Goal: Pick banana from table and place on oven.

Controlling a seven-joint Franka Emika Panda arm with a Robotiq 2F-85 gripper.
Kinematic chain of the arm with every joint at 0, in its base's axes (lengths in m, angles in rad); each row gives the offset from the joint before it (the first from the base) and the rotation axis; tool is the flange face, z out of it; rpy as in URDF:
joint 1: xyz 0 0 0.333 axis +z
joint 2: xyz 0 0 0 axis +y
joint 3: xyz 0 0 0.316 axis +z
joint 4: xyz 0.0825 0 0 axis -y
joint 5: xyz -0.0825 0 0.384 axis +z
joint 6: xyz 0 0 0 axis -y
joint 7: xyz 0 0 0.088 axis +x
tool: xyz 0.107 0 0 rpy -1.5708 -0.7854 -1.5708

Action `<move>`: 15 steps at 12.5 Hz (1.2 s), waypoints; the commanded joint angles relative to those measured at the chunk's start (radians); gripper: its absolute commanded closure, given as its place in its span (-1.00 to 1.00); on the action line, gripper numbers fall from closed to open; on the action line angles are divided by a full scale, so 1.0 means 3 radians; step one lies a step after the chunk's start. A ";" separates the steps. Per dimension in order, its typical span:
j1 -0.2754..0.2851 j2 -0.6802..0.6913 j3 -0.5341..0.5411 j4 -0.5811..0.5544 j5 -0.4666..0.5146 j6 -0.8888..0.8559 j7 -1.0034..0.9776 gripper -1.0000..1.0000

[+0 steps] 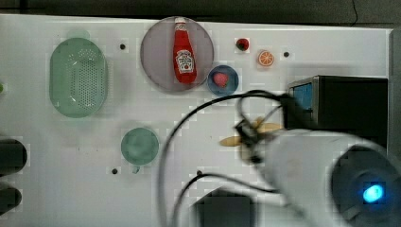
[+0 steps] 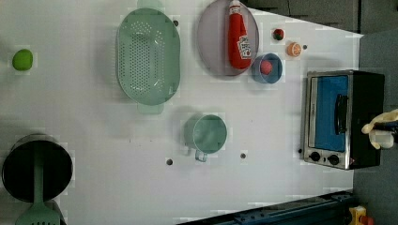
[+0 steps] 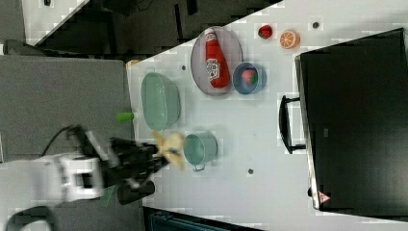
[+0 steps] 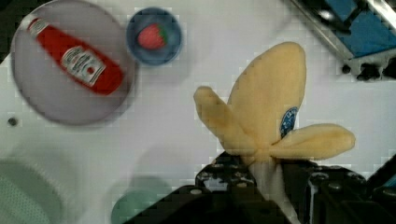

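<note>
Wrist view is showing the gripper [image 4: 261, 179] holding the peeled white end of the banana [image 4: 271, 112], peel flaps splaying outward, well above the table [image 4: 177, 130]. So the pick is looking done (the fruit is hanging in the air, apparently near the oven [image 2: 342, 117]). Placing it on the black top is remaining.

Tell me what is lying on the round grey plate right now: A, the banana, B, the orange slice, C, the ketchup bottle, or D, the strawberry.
C: the ketchup bottle lies flat on the grey plate, while the banana is held up off the table in the tool.
</note>
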 commanded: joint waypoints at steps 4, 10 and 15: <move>-0.0155 0.0652 -0.1123 0.0121 -0.0032 0.0813 -0.1991 0.50; -0.0161 0.1424 -0.1518 0.0580 -0.0009 0.1091 -0.2956 0.50; -0.0173 0.1546 -0.1522 0.0636 0.0047 0.1076 -0.3044 -0.21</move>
